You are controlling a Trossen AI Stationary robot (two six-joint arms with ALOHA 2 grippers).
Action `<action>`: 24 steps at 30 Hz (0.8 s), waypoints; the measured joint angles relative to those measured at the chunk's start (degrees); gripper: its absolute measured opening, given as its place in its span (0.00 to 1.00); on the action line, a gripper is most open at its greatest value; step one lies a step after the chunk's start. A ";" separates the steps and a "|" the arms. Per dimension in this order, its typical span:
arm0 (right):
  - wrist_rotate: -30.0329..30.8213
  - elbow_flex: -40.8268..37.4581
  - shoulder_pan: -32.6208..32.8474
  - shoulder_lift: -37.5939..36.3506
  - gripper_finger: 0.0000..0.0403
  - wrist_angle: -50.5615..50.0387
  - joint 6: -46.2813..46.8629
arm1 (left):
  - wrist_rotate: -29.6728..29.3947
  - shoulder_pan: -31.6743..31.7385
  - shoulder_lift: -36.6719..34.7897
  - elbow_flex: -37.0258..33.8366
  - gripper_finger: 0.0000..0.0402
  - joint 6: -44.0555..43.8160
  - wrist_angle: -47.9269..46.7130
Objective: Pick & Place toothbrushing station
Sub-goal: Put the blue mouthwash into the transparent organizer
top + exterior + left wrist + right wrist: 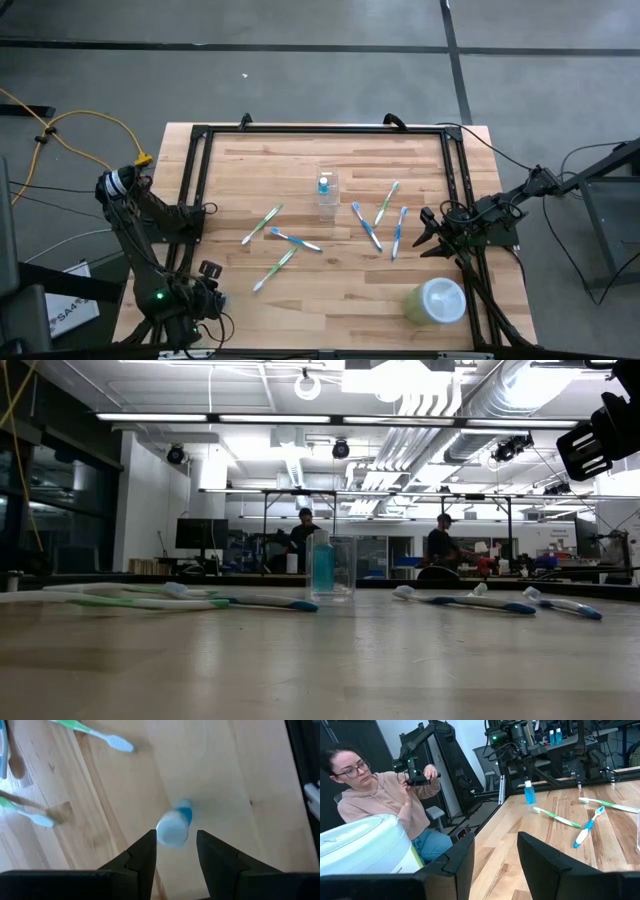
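A small clear cup (327, 188) stands upright mid-table with a blue tube inside it (323, 566). Several blue and green toothbrushes lie flat around it, such as a green one (262, 225) to its left and a blue one (366, 225) to its right. A small blue bottle with a white cap (174, 827) stands upright near the table's near left corner (530, 794). My left gripper (176, 837) hangs open just above the bottle, pointing steeply down, with one finger on either side of the cap. My right gripper (425, 235) waits open at the right edge.
A pale green round container (437, 300) stands at the near right corner. A black frame (320, 130) runs along the table's far and side edges. In the right wrist view a person (385, 795) sits beside the table. Bare wood lies between the bottle and the toothbrushes.
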 joint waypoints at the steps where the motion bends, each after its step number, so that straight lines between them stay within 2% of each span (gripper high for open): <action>1: 0.01 -0.01 -0.01 0.01 0.35 0.00 0.00 | -0.03 -0.26 -0.53 -0.59 0.33 -0.14 0.17; 24: 0.01 0.01 0.00 0.01 0.35 0.00 0.00 | -0.20 -0.83 -4.89 -9.03 0.33 8.24 8.71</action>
